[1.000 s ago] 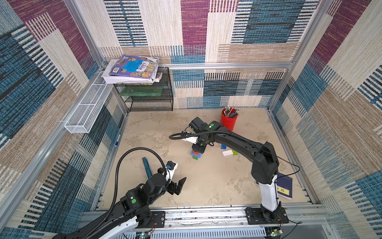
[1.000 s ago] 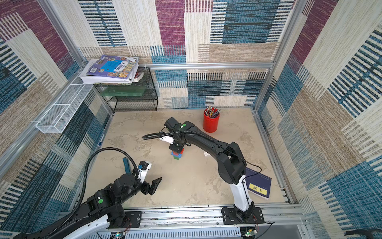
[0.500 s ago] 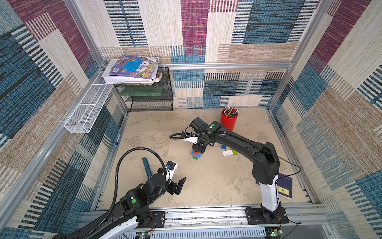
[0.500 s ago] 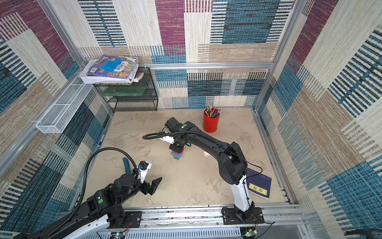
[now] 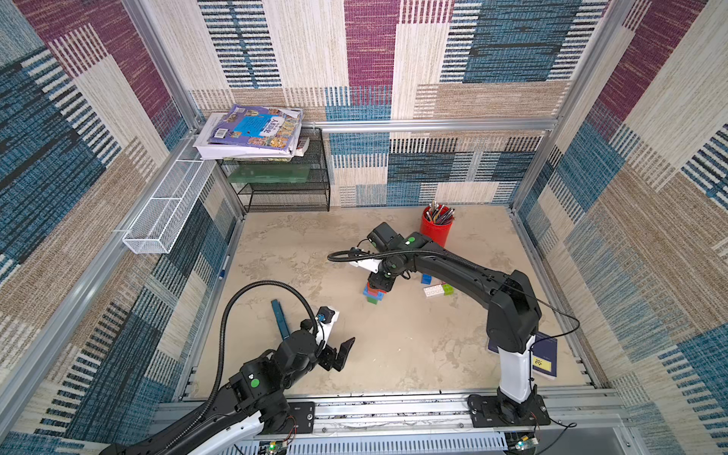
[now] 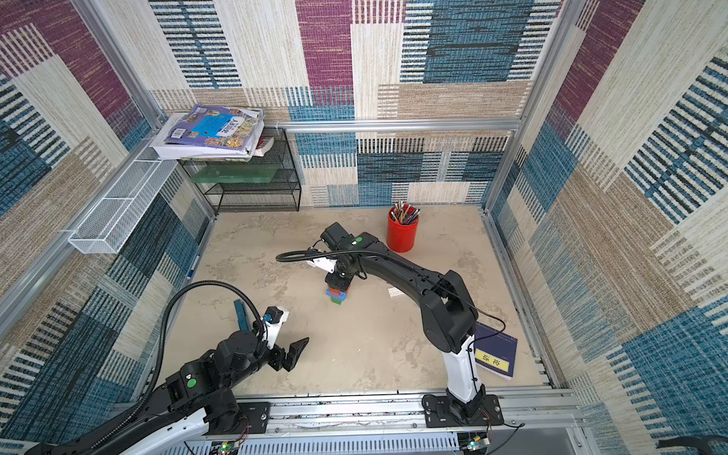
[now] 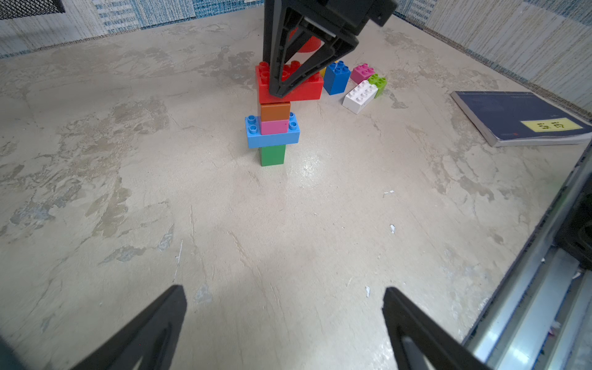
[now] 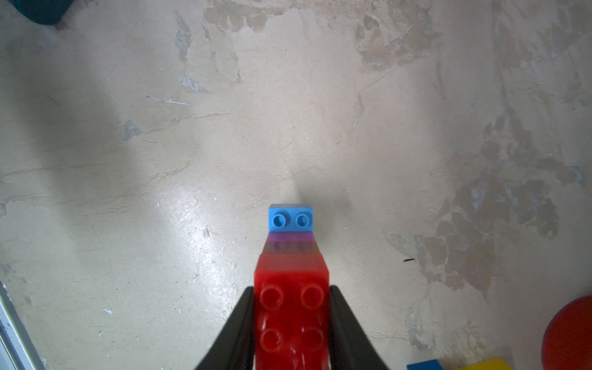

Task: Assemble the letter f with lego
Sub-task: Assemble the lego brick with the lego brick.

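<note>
Pinching the red brick (image 8: 291,288) from both sides, right jaws have it seated on top of the lego tower (image 7: 272,139): green base on the desk (image 7: 288,224), then wide blue, pink, orange. Left jaws spread wide, empty, hovering near the desk's front edge, well apart from the tower. Loose bricks (image 7: 358,96) (blue, pink, lime, white) lie near the tower.

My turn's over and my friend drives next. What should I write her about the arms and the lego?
Left gripper: open, empty, hanging low, away from the lego.
Right gripper: shut on the red brick atop the tower.
Tower: green, blue, pink, orange, red, standing upright.
Spare bricks: blue, pink, white and lime, loose beside it.
Done: stem, crossbar, top bar placed.
Left: let go, check the f.
</note>
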`<state>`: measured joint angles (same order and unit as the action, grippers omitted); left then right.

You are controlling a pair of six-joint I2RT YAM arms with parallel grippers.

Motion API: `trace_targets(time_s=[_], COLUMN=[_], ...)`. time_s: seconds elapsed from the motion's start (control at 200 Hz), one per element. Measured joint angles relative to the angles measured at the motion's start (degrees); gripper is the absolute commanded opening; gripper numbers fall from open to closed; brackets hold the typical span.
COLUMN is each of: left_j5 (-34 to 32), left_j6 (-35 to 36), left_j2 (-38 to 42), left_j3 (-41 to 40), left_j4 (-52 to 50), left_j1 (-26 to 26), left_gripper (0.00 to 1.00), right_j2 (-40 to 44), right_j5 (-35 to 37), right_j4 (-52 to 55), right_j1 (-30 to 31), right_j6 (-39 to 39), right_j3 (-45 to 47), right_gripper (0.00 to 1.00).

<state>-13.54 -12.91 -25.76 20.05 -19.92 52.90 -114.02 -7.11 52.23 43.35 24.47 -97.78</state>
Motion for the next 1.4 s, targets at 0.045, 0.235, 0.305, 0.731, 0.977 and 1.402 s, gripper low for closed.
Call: trace_targets(time_s=[0.045, 0.235, 0.305, 0.731, 0.977, 1.402], left_j5=[0.0, 0.0, 0.0, 0.0, 0.0, 0.0], left_j6=[0.0, 0.0, 0.0, 0.0, 0.0, 0.0], left_j2=[0.0, 0.0, 0.0, 0.0, 0.0, 0.0], left_j3=[0.0, 0.0, 0.0, 0.0, 0.0, 0.0], left_j4=[0.0, 0.0, 0.0, 0.0, 0.0, 0.0], left_j1=[0.0, 0.0, 0.0, 0.0, 0.0, 0.0], left_gripper=[0.99, 0.99, 0.99, 0.99, 0.99, 0.99], right_j2=[0.2, 0.5, 0.5, -3.2, -3.7, -1.0], right_j5=[0.4, 2.3, 2.3, 2.6, 3.3, 4.9], right_j4=[-0.5, -1.5, -1.3, 5.4, 6.7, 7.8], right_j1=[0.2, 1.0, 1.0, 1.5, 2.3, 2.1], right_j6=[-0.4, -2.0, -2.1, -3.7, -4.1, -5.0], right_j3=[0.4, 1.0, 0.7, -8.0, -9.6, -8.2], right_gripper=[0.15, 0.15, 0.15, 0.17, 0.17, 0.17])
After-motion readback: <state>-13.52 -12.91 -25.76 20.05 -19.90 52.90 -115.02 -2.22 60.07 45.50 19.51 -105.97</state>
